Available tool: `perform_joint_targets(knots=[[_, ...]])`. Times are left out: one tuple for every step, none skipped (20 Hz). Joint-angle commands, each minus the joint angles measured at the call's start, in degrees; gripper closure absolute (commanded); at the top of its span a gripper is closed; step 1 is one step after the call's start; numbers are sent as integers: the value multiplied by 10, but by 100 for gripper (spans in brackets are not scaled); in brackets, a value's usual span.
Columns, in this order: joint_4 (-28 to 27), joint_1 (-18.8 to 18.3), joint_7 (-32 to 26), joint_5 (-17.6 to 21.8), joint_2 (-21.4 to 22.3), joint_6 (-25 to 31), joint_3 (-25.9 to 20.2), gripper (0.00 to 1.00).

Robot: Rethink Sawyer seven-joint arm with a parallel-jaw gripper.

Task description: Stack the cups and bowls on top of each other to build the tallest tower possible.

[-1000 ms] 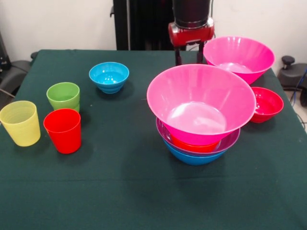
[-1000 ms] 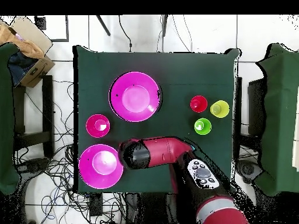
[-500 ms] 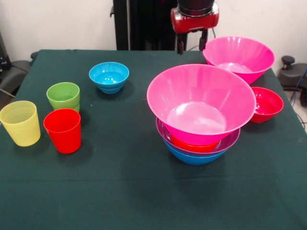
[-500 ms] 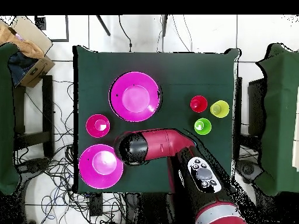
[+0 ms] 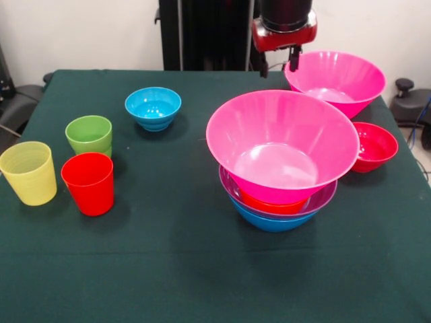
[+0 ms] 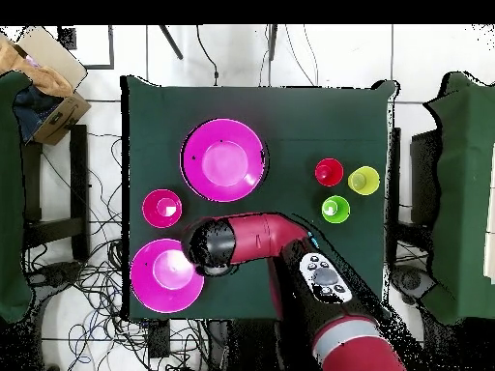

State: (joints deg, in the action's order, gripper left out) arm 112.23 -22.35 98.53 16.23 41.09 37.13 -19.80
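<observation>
The tower (image 5: 283, 161) stands right of centre: a blue bowl lowest, then purple (image 5: 328, 199), orange (image 5: 272, 204), and a big pink bowl (image 5: 283, 138) on top. A second pink bowl (image 5: 335, 79) sits behind it, with a small crimson bowl (image 5: 374, 145) beside it. A cyan bowl (image 5: 153, 106) stands alone at the back, left of centre. The green cup (image 5: 89, 134), yellow cup (image 5: 28, 172) and red cup (image 5: 88, 182) cluster at the left. My gripper (image 5: 279, 64) hangs open and empty high at the second pink bowl's left rim. In the overhead view the wrist (image 6: 211, 246) hides the gripper and the cyan bowl.
The table is covered in dark green cloth (image 5: 168, 256). From overhead, a cardboard box (image 6: 43, 77) lies off the table's corner, cloth-draped furniture (image 6: 464, 193) flanks the sides, and cables (image 6: 97, 290) litter the floor.
My gripper has risen and shifted right in the front view, toward the second pink bowl. No cup or bowl has moved.
</observation>
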Motion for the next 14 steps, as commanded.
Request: perform_joint_targets(knots=[[40,31,56,-14,-39,-50,-37,0],[41,35,60,-14,-40,-56,-36,0],[41,39,63,-14,-40,-59,-34,0],[41,42,65,-12,-41,-63,-32,0],[38,45,65,-9,-44,-65,-29,0],[34,49,67,-2,-48,-74,-20,0],[27,52,66,7,-56,-84,-13,0],[23,52,65,15,-68,-99,-7,0],[20,53,62,22,-81,-108,-2,0],[15,53,58,30,-93,-117,4,0],[12,52,55,36,-103,-126,8,0],[5,57,55,45,-114,-136,16,0],[0,62,54,56,-121,-149,26,0],[-10,79,61,77,-123,-174,47,0]])
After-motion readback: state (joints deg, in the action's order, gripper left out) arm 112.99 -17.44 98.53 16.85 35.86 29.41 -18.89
